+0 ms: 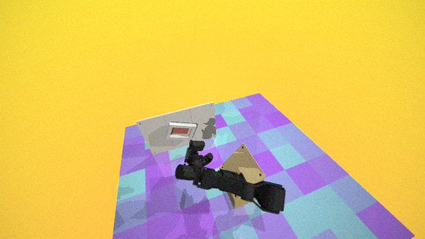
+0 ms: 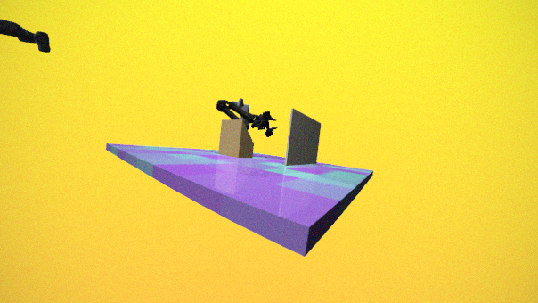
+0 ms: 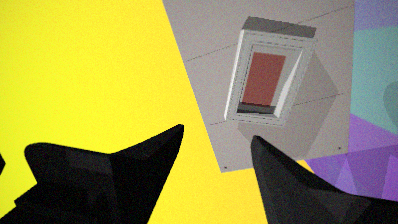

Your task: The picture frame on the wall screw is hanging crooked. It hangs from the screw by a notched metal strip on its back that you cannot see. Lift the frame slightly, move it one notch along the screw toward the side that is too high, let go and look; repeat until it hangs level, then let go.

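Observation:
The picture frame [image 1: 180, 131] [image 3: 264, 80], pale with a red picture, hangs on the front of the grey wall board [image 1: 155, 133] [image 2: 304, 138] [image 3: 200, 30]. Against the board's top edge it is tilted: in the top view its left side is higher than its right. In the exterior view the board hides it. The screw and the notched strip are hidden. My gripper [image 1: 204, 150] [image 2: 275, 124] [image 3: 219, 132] is open with nothing between its fingers. It is in front of the board, apart from it and from the frame.
A tan angular block [image 1: 243, 162] [image 2: 231, 138] stands behind the gripper, under the arm. The board stands on the purple and teal checkered table [image 1: 306, 176] [image 2: 214, 180]. A black jointed object [image 2: 42, 41] shows at the upper left. Dark shadows lie on the board.

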`<state>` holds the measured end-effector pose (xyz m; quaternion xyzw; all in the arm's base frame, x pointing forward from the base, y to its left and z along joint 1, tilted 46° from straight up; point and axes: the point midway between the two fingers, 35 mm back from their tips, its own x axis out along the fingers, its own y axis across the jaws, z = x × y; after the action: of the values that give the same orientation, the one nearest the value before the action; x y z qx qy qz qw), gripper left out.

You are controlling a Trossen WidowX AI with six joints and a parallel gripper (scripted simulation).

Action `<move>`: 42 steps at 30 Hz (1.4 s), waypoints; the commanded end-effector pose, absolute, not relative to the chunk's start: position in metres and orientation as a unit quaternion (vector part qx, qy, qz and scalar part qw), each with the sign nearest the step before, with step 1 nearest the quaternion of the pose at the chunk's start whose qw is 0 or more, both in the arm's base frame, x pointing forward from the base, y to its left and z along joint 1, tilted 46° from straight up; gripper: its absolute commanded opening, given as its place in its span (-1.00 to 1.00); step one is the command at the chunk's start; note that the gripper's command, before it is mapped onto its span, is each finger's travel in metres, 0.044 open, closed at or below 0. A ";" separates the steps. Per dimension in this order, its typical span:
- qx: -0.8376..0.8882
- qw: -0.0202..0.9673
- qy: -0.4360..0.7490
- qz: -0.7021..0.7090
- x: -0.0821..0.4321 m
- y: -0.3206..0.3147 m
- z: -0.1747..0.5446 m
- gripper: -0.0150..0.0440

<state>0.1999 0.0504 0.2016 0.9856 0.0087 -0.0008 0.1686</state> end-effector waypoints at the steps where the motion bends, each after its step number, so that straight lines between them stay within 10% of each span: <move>1: 0.986 0.165 0.006 0.000 0.200 0.050 0.202 0.39; 42: 0.986 0.168 0.006 0.000 0.266 0.085 0.189 0.39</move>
<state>0.2548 0.0813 0.1959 0.9864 0.0059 0.0020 0.1644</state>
